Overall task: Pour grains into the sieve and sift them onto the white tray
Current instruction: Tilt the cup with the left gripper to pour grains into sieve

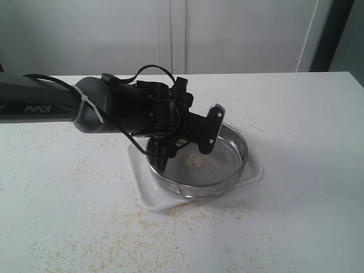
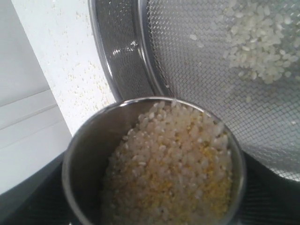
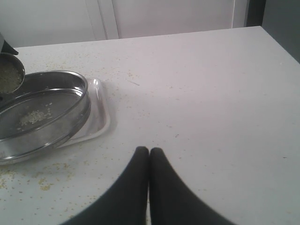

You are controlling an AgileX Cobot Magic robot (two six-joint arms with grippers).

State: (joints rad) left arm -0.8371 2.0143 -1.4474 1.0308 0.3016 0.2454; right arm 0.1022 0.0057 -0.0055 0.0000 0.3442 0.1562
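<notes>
Apparently white tray (image 1: 141,189) mostly beneath sieve (image 1: 228,181)

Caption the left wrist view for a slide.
A steel cup full of mixed white and yellow grains at the sieve rim, a small pile on its mesh.
</notes>
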